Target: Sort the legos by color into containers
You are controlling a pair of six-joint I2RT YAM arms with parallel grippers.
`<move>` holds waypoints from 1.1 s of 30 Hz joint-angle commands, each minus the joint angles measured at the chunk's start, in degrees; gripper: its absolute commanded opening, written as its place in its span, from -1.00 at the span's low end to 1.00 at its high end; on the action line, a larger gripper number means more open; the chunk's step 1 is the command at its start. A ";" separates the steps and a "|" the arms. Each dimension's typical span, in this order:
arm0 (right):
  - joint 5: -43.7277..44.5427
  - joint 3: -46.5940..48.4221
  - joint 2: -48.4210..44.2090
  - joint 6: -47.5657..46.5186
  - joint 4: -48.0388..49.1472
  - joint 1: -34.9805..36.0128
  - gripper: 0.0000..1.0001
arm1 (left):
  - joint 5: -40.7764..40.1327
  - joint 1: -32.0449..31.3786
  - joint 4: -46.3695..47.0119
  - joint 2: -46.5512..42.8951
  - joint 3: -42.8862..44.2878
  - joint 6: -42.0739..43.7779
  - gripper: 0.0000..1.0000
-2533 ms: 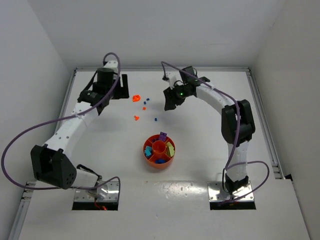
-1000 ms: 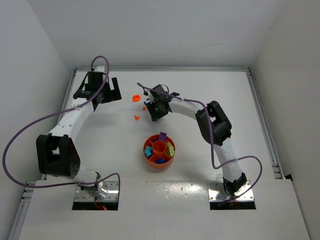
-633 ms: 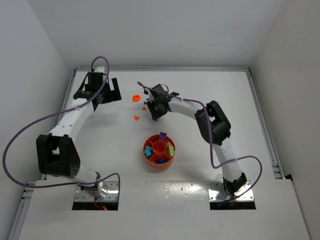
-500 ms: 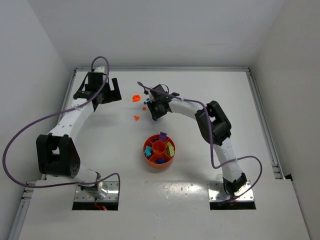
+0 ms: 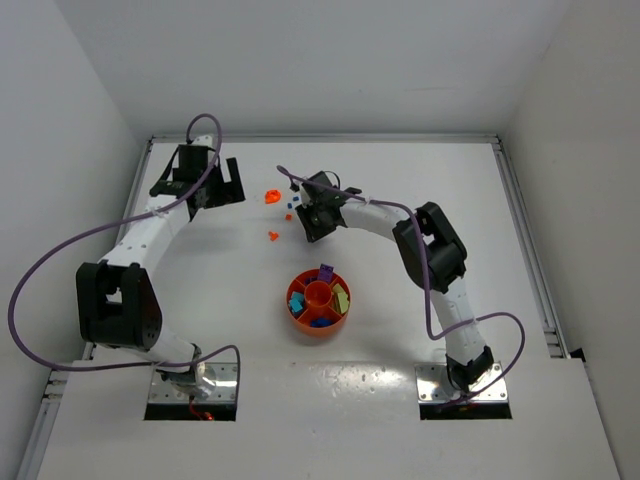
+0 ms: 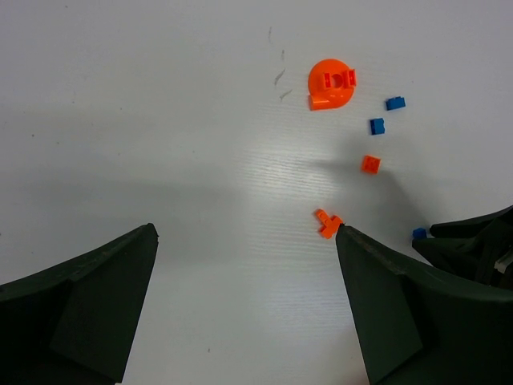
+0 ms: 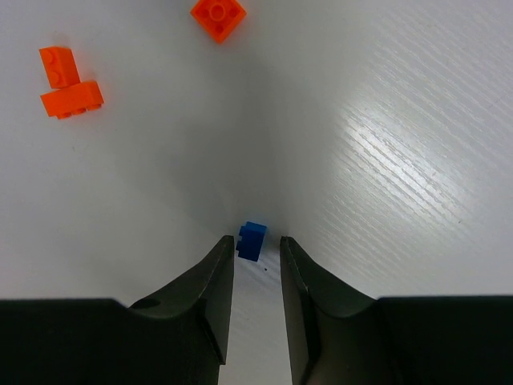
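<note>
Where the white table [image 5: 200, 300] meets plain pale walls [image 5: 300, 60], loose legos [image 5: 272, 236] lie toward its far side, with the orange tray [image 5: 296, 318] nearer centre. Right hand [image 7: 255, 241] is narrowly parted around a blue brick [image 7: 252, 239] resting on the table, not yet clamped. Left hand [image 6: 246, 230] is spread wide, holding nothing.

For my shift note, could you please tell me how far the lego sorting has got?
Done: several legos lie in the tray. In hand: the right gripper flanks a blue brick on the table. Remaining: five more loose legos, including an orange disc; the left gripper is open.
</note>
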 commanded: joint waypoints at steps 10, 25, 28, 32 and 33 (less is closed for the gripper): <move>-0.40 -0.64 2.43 0.48 -2.38 0.12 -0.64 | 1.04 0.71 1.62 -0.30 0.36 0.61 0.99; -3.20 -9.16 -12.24 -16.81 3.41 -1.63 -1.00 | 3.23 0.71 2.15 0.23 0.35 2.36 0.99; -4.61 -9.17 -16.64 -20.78 3.42 -1.64 -1.00 | 4.29 0.71 2.15 0.23 0.35 2.97 0.99; -1.98 -9.17 -21.73 -25.26 4.21 -1.64 -1.00 | 4.81 0.71 2.15 0.75 0.27 2.98 0.99; -1.98 -9.17 -22.53 -25.88 4.21 -1.64 -1.00 | 5.43 0.71 2.15 0.15 0.27 2.98 0.99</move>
